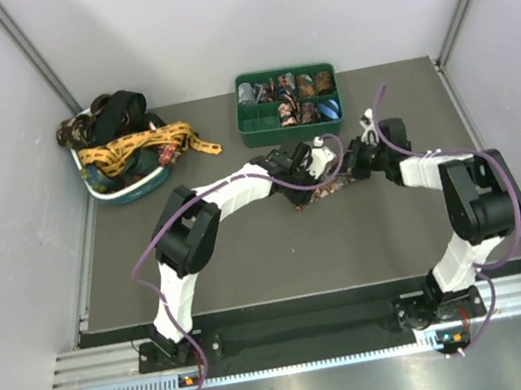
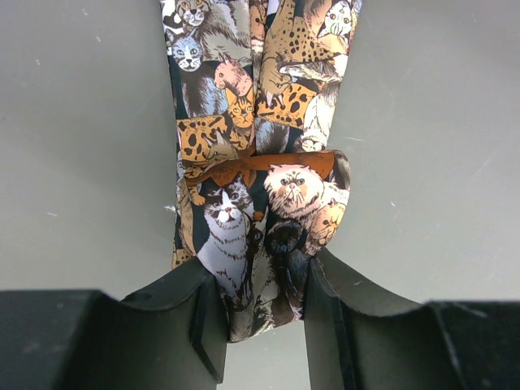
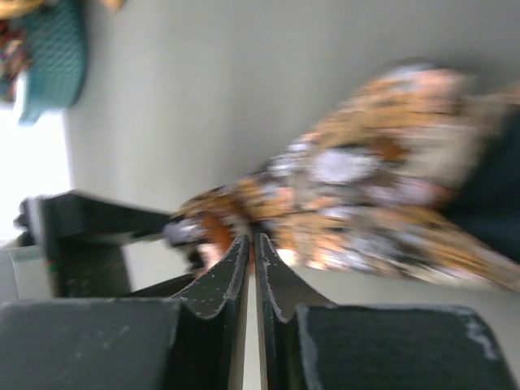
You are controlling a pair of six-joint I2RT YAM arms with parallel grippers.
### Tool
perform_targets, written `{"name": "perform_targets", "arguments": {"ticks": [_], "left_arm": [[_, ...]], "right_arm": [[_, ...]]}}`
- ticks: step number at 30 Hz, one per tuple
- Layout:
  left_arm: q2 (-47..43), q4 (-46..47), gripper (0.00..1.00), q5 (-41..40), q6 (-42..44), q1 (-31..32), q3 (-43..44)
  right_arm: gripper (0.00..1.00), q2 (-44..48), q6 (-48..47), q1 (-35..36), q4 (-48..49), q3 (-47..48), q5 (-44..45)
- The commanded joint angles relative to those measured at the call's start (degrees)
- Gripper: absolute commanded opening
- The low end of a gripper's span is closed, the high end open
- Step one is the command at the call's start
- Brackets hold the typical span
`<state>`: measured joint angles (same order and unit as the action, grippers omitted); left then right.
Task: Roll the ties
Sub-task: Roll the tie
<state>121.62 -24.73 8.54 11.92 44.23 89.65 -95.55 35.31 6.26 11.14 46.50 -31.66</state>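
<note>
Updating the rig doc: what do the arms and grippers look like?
The left arm and right arm have white links, black joint housings, purple cables looping alongside. The left gripper and right gripper are matte black, two flat fingers tapering to lightly scuffed tips.

No legible text or markings.

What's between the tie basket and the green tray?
Top view: only the yellow tie's tail, spilling out of the basket; from there to the tray the mat is bare.
</note>
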Motion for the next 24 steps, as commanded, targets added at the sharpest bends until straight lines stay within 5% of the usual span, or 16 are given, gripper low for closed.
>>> {"name": "perform_targets", "arguments": {"ticks": [1,13,24], "left_arm": [[0.6,-8.2,0.31,-2.6,0.2,-1.0,-2.9],[1.6,-8.2,0.3,-2.4,0.2,-0.9,-2.5],[0.3,-6.6,0.39,-1.9,0.5,-1.0,-3.6]], "right_arm": [[0.06,-1.8,4.3,3.7,14.2,-0.6,-10.9],[0.0,-11.0,9.7,6.4,27.9,-2.3,-18.5],[0.0,-13.8,8.3,6.5,26.0,-1.2,-18.4]]}}
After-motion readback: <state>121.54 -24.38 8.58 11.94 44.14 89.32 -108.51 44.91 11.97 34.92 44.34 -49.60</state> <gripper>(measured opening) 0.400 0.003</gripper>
